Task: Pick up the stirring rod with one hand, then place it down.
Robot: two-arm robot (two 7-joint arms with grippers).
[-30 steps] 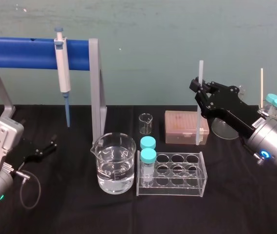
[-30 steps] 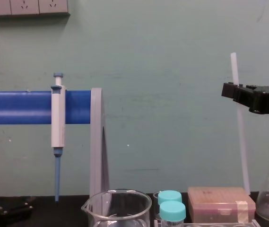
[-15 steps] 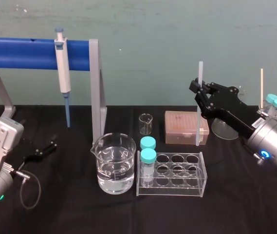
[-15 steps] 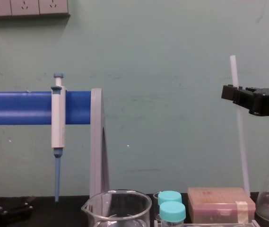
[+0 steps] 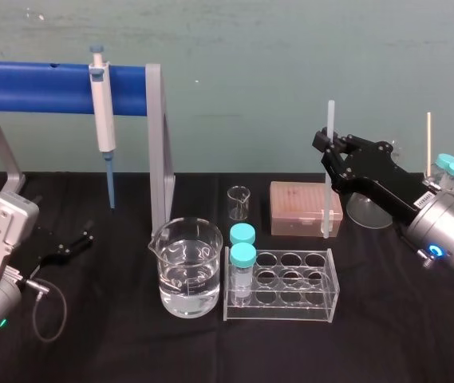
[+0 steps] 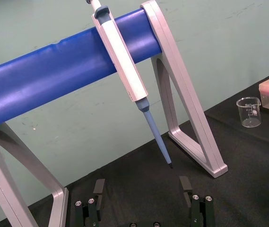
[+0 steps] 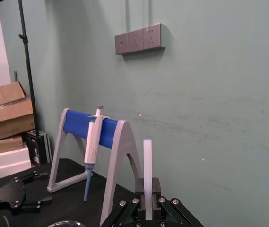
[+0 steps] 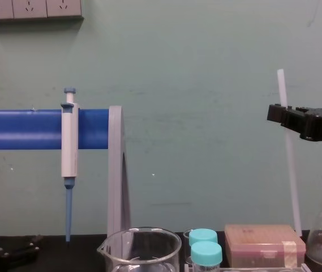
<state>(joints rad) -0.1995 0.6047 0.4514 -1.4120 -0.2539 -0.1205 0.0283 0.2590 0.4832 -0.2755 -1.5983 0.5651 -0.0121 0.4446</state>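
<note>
The long, thin, white translucent stirring rod (image 5: 325, 203) is hanging almost upright, clamped near its upper end in the black blocky right gripper (image 5: 327, 146). Its lower tip is hovering by the pinkish tip box (image 5: 298, 209). Compared with a second ago it's sinking a touch and drifting right, so I reckon the put-down is just getting going. The left gripper (image 6: 141, 189) is sitting parked on the black cloth (image 5: 386, 335), fingers spread apart.

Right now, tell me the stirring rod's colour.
Translucent white stirring rod; clearest in the chest view.
</note>
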